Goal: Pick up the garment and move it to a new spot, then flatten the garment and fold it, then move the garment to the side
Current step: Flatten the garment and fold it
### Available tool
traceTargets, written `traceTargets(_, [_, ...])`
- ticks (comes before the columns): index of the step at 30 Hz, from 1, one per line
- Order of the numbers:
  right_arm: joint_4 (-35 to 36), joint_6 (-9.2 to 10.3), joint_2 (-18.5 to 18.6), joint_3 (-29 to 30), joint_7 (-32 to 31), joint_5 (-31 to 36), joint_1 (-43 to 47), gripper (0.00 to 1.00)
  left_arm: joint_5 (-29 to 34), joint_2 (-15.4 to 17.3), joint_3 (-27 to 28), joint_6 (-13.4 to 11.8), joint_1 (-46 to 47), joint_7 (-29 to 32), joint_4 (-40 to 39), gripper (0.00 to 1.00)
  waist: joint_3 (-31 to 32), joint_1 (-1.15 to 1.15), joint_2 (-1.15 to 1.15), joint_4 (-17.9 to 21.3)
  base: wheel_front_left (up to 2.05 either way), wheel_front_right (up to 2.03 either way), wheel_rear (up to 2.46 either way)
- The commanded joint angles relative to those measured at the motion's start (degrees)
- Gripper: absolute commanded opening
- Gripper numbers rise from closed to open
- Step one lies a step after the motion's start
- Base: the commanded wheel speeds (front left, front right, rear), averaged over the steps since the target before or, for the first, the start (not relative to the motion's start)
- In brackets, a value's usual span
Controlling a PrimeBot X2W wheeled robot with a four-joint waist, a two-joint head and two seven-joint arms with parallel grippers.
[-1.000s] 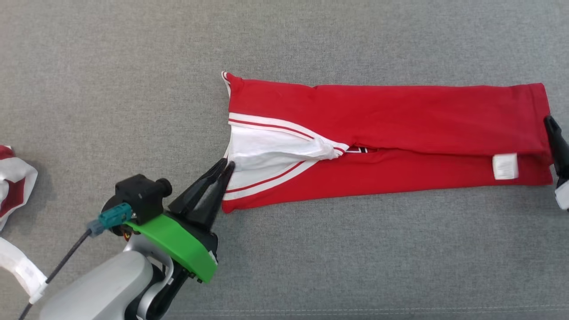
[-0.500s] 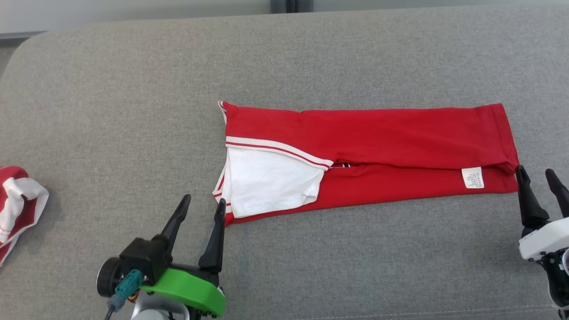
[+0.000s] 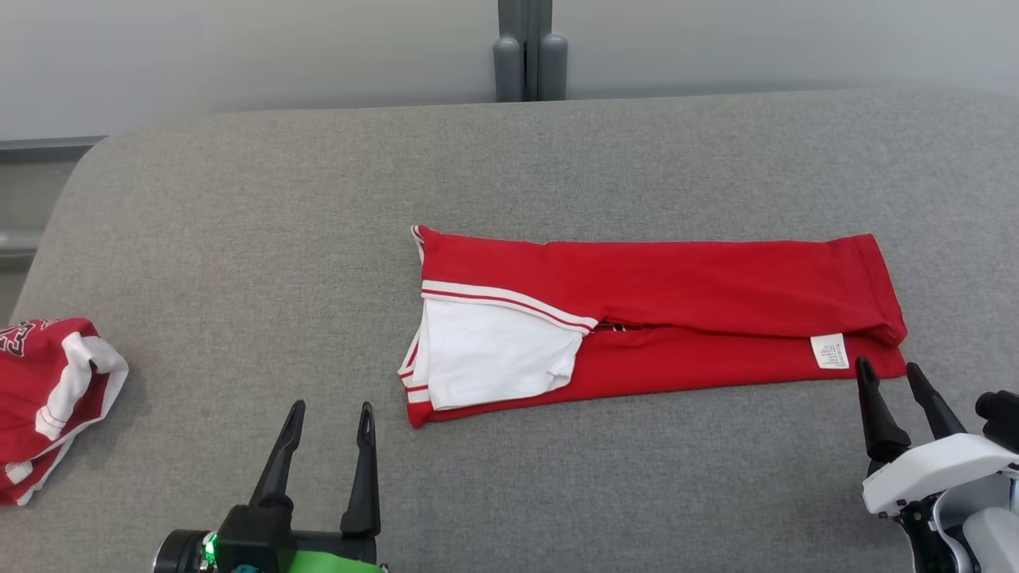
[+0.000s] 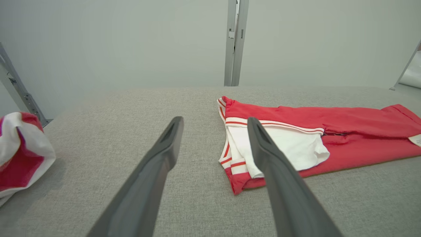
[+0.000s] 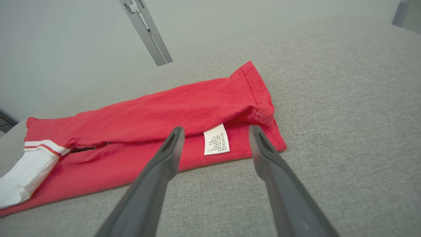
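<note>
1. Grey cloth covers the bench (image 3: 239, 239), with a pale wall and a grey post (image 3: 525, 56) behind it. At the far left lies a bunched red-and-white cloth (image 3: 48, 398), which I judge is not my job.
2. My left claw (image 3: 331, 407) is spread wide and holds nothing. It sits near the garment's lower left corner but apart from it.
3. The garment (image 3: 677, 278), red, lies mid-bench and to the right as a long strip folded lengthwise. A white sleeve (image 3: 493, 358) shows on top at its left end.
4. Risk there: if I pinch just the top layer, the strip could fall open, and the loose sleeve could slip out and spoil the fold.
5. A white label (image 3: 829, 351) sits near the right end, where the layers don't line up; uneven lifting would skew them more.
6. My right claw (image 3: 885, 366) is spread and empty at the lower right corner. Whether a tip touches the hem I cannot tell, so closing now might snag one edge only.
</note>
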State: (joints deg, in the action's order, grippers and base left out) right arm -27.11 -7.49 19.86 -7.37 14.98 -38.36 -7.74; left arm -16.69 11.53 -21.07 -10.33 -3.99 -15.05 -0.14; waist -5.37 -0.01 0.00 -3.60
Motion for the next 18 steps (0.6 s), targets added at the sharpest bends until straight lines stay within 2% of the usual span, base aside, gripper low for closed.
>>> traceTargets(1, [-0.3,0.0,-0.2,0.3,0.2,0.5,0.2,1.0,1.9,-1.0,1.1,0.8,-1.2,-0.2,-0.3,1.0,1.0,0.01,0.0,-0.9,0.0,0.0,0.0])
traceTargets(6, [-3.3,-0.01,-0.6,1.6,-0.3,-2.1,-1.7,1.0,6.1,-4.1,3.8,3.5,-3.0,-0.2,0.3,1.0,0.9,0.01,0.0,-2.6,0.0,0.0,0.0])
traceTargets(12, [-8.6,0.0,1.9,3.3,-1.8,-2.7,-5.3,1.0,8.9,-6.6,4.7,5.3,-2.3,-0.1,1.0,1.0,-0.4,0.01,0.0,-5.2,0.0,0.0,0.0])
traceTargets(18, [-15.0,0.0,5.1,4.3,-7.3,-3.0,-9.4,1.0,11.5,-7.8,4.2,6.0,-1.5,-0.1,1.1,1.0,-1.7,0.01,0.0,-7.1,0.0,0.0,0.0])
